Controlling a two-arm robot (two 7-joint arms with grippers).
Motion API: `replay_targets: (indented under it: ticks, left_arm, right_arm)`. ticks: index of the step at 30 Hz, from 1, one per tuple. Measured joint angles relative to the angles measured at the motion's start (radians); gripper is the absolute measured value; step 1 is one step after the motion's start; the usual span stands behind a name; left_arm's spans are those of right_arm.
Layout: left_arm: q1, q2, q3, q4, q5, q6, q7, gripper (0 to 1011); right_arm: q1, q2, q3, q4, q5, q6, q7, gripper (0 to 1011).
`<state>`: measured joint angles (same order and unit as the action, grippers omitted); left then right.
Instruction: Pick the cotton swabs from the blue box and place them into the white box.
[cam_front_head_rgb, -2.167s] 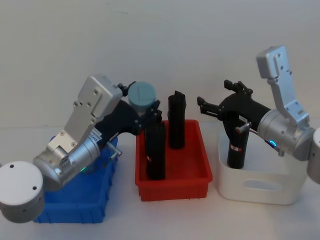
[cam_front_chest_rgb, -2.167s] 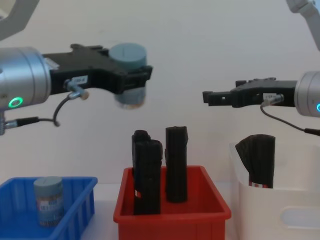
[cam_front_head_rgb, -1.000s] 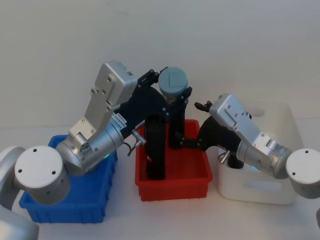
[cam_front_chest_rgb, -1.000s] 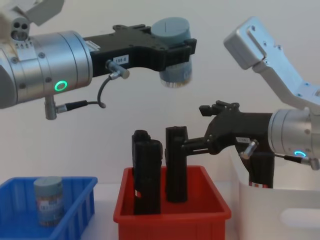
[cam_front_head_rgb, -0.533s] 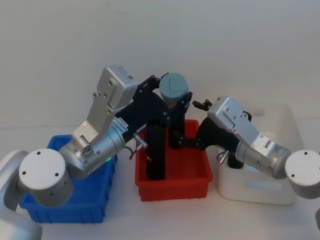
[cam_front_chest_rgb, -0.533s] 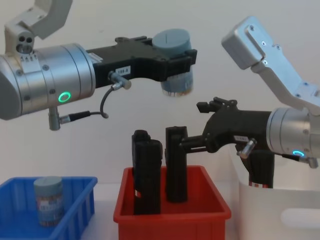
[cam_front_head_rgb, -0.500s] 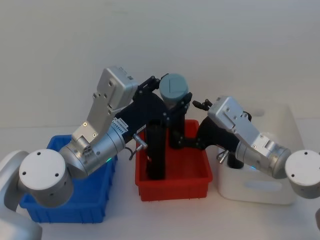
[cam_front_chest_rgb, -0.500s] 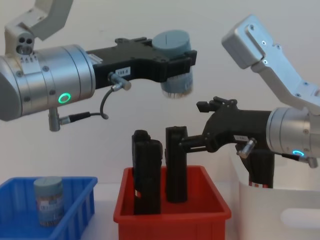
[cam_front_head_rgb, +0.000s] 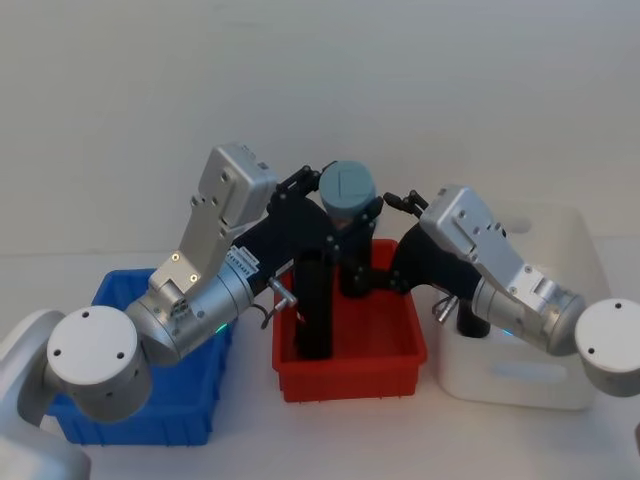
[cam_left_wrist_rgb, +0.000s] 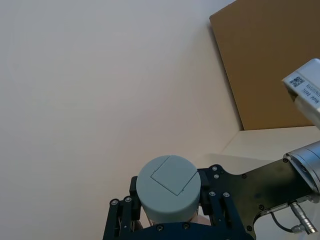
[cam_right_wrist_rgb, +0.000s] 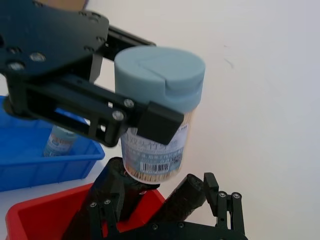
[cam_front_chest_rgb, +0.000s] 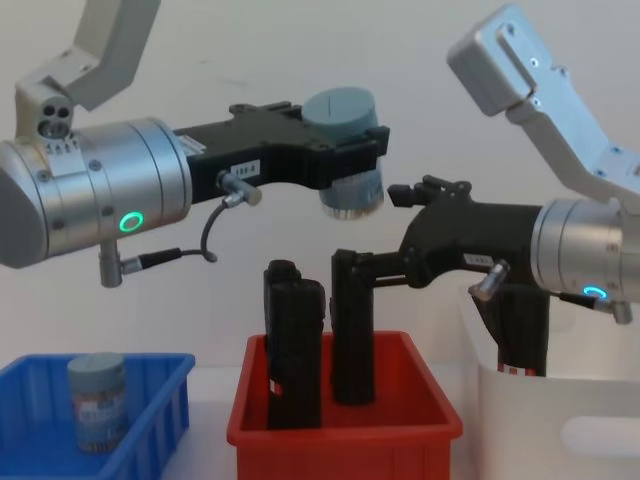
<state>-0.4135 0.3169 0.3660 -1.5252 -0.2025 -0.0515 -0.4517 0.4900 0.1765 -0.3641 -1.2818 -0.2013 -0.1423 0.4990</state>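
My left gripper (cam_front_chest_rgb: 345, 165) is shut on a cotton swab jar (cam_front_chest_rgb: 340, 108) with a grey-blue lid, holding it high above the red bin; the same jar (cam_front_head_rgb: 347, 186) shows in the head view. My right gripper (cam_front_chest_rgb: 370, 228) is open just right of and below this jar (cam_right_wrist_rgb: 157, 100), both fingers still short of it. A second cotton swab jar (cam_front_chest_rgb: 97, 400) stands in the blue box (cam_front_chest_rgb: 155, 420) at the left. The white box (cam_front_chest_rgb: 565, 435) stands at the right.
A red bin (cam_front_chest_rgb: 340, 432) between the two boxes holds two tall black rolls (cam_front_chest_rgb: 295, 350), directly under the held jar. Another black roll (cam_front_chest_rgb: 525, 330) stands in the white box, behind my right arm.
My left gripper carried the jar rightward from over the blue box to above the red bin, then lowered it slightly. My right gripper swung left from the white box toward the jar.
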Motion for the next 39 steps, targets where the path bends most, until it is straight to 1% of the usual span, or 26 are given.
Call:
replay_targets:
  ticks: [17,36,39]
  left_arm:
    - [-0.008,-0.009,0.003,0.040,-0.016,-0.017,-0.003,666]
    - [-0.006,-0.009,0.004,0.052,-0.029,-0.027,-0.003,666]
    - [-0.006,-0.009,0.004,0.053,-0.030,-0.028,-0.003,666]
  right_arm:
    - [-0.011,0.008,-0.004,-0.050,0.031,0.004,0.000,1001]
    - [-0.010,0.004,-0.012,-0.054,0.042,0.006,-0.012,1002]
    - [-0.009,0.003,-0.013,-0.053,0.043,0.007,-0.013,957]
